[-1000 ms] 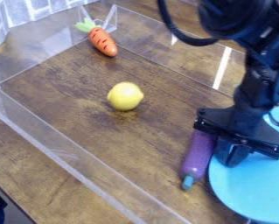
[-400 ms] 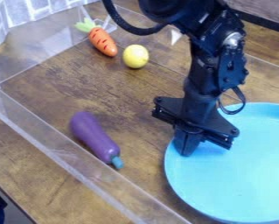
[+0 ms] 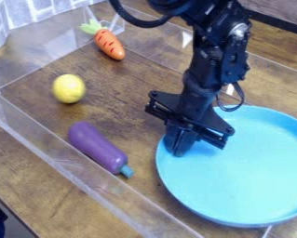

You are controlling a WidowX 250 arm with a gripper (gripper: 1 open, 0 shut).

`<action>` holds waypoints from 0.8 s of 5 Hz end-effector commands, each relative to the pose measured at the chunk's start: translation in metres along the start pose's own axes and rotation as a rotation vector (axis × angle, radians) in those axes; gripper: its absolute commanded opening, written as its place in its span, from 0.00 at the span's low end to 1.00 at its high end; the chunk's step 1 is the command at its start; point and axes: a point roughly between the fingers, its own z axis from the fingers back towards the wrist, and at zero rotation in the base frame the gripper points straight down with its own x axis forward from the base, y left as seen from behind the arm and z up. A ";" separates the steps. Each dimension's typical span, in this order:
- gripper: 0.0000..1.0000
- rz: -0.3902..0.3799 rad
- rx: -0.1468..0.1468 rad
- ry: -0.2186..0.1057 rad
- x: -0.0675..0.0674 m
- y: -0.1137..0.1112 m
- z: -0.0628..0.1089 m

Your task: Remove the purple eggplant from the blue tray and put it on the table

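The purple eggplant (image 3: 99, 147) lies on the dark wood table (image 3: 119, 98), stem end toward the lower right, a short way left of the blue tray (image 3: 244, 181). Nothing lies in the tray. My gripper (image 3: 177, 144) hangs point down over the tray's left rim, jaws shut with nothing between them. It stands to the right of the eggplant, apart from it.
A yellow lemon (image 3: 69, 88) rests on the table to the left. An orange carrot (image 3: 107, 42) lies at the back near the far acrylic wall. A clear acrylic wall (image 3: 51, 149) runs along the front left edge.
The view differs between frames: the lemon sits further left and forward, the eggplant and tray have shifted slightly, and the shut gripper has moved a little left along the tray's rim.
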 end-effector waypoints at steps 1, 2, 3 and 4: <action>0.00 0.062 0.003 -0.046 0.020 0.006 0.020; 0.00 0.090 0.007 -0.049 0.024 0.000 0.029; 0.00 0.002 -0.003 -0.068 0.019 -0.012 0.026; 1.00 -0.081 -0.020 -0.080 0.016 -0.028 0.019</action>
